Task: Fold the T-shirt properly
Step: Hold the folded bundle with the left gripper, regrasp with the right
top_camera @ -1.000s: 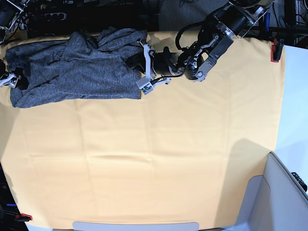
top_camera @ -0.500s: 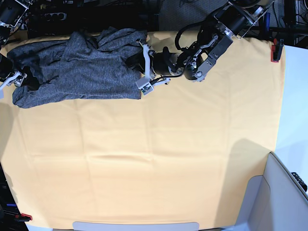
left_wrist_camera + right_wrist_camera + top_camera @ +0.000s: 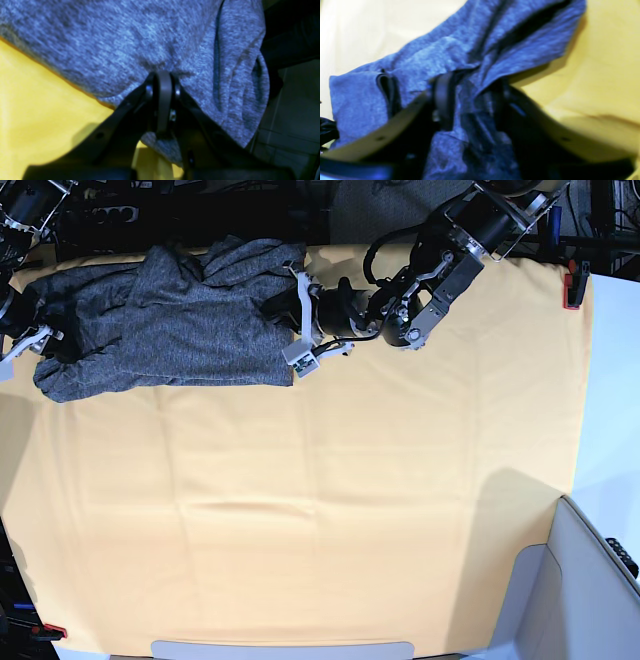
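Observation:
The T-shirt (image 3: pixel 180 320) lies bunched in a long strip along the far left of the table, dark heather grey. My left gripper (image 3: pixel 284 316) is at its right end and is shut on the fabric; in the left wrist view the gripper (image 3: pixel 162 77) pinches a fold of the T-shirt (image 3: pixel 125 37). At the shirt's left end is my right gripper (image 3: pixel 40 340). In the right wrist view the gripper (image 3: pixel 472 100) has a crumpled wad of the T-shirt (image 3: pixel 495 37) filling the space between its two fingers.
A yellow-orange cloth (image 3: pixel 320 500) covers the table. Red clamps sit at the far right edge (image 3: pixel 572 285) and the near left corner (image 3: pixel 50 632). A pale bin (image 3: pixel 590 580) stands at the near right. Dark cables and gear line the far edge.
My right gripper has closed from wide open onto the shirt's left end and shifted right, pulling that end inward. The left gripper has stayed shut in place.

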